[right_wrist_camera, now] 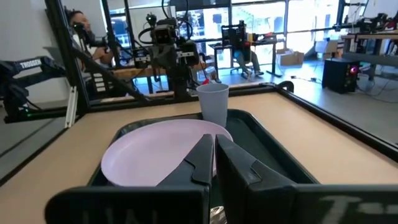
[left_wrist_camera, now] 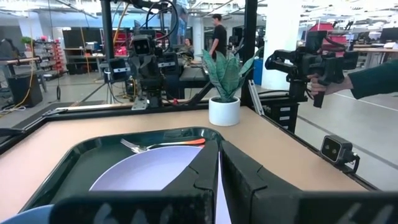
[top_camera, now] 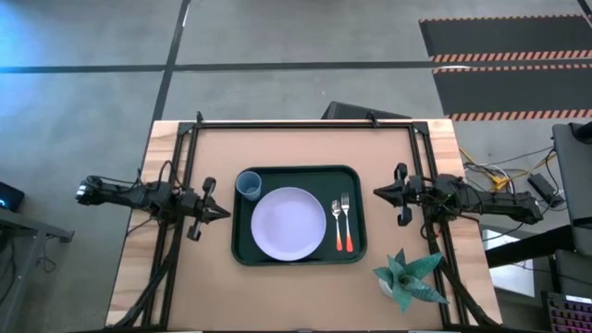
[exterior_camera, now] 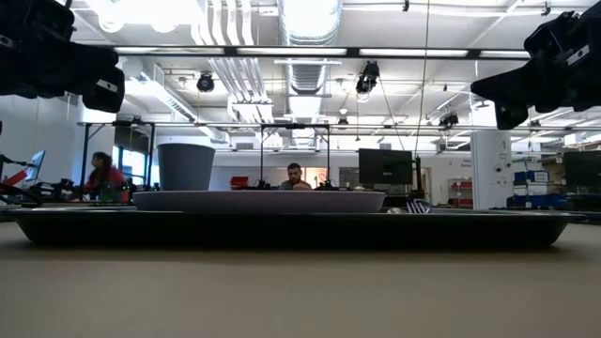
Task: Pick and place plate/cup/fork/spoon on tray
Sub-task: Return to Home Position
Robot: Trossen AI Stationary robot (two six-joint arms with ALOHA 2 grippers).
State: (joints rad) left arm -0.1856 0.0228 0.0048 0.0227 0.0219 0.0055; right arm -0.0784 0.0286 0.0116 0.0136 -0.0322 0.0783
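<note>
The tray (top_camera: 298, 261) lies at the middle of the surface (top_camera: 185, 277), its long sides running left to right in the high view. All four pieces of tableware rest inside its raised rim. The plate (top_camera: 289, 223) sits flat at the tray's centre and takes up most of its floor. The cup (top_camera: 248, 185) stands upright in the tray's far left corner, just beside the plate's edge. The spoon (top_camera: 337, 222) and the fork (top_camera: 346, 217) lie side by side in the strip between the plate and the tray's right rim. The spoon is the one nearer the plate. Both metal heads point toward the tray's far side and both orange-red handles toward its near side. The left end effector (top_camera: 222, 213) hangs just outside the tray's left rim, pointing at it, with its fingers pressed together and nothing between them. The right end effector (top_camera: 377, 191) hangs just outside the tray's right rim, facing inward, fingers likewise closed on nothing. The low view shows both arms raised above the tray rather than resting on it. A potted plant (top_camera: 407, 277) stands off the tray's near right corner.
</note>
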